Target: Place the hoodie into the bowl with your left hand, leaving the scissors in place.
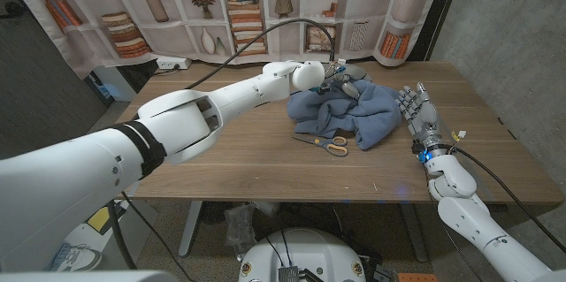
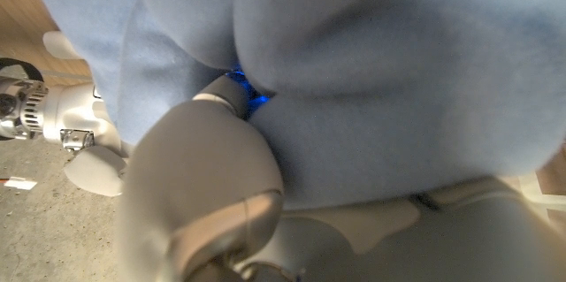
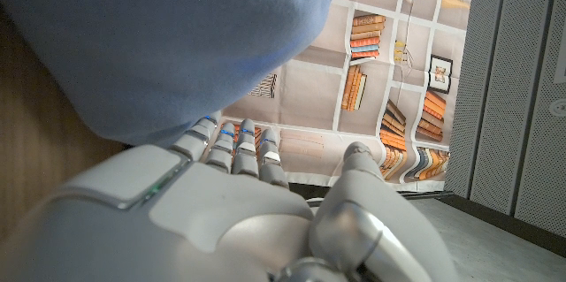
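Left hand (image 1: 329, 77) digs into the blue hoodie (image 1: 354, 112) at its 11 o'clock edge; grip unclear. Scissors (image 1: 324, 142) lie at 6 o'clock. Right hand (image 1: 417, 112) waits upright, fingers extended, empty

A wooden table (image 1: 239, 163) on pale legs is seen, its brown top carrying few items. A crumpled blue hoodie (image 1: 349, 114) is heaped on the far middle part of the top, and a pair of yellow-handled scissors (image 1: 324, 143) is laid just in front of the hoodie, at its near edge.
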